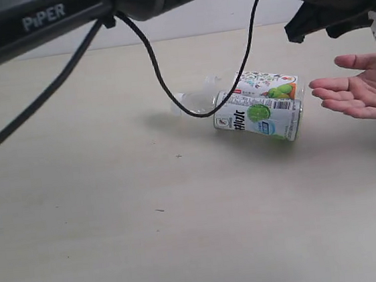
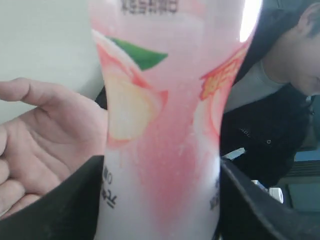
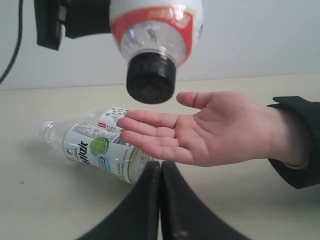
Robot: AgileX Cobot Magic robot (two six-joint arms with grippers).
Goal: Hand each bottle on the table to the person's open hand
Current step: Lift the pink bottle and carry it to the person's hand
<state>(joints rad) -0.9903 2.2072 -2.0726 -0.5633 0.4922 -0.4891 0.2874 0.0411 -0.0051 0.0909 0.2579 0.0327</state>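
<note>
Pink bottle (image 3: 155, 30) is hanging cap-down just above the person's open hand (image 3: 200, 130), the left pincer (image 2: 160, 215) gripping it at the narrow waist, a sound spot, since it's looking light, thin-walled and slick. Right pincer (image 3: 160, 200) is sitting clenched and empty over the tabletop (image 1: 118, 242), while the lime bottle (image 1: 259, 116) and patterned bottle (image 1: 269, 82) are lying on their sides, touching, near the hand.

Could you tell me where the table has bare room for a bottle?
It is crowded at the right: the lime-label bottle and the patterned bottle lie side by side near the open hand. The table is bare in front of them and left of them in the exterior view.
</note>
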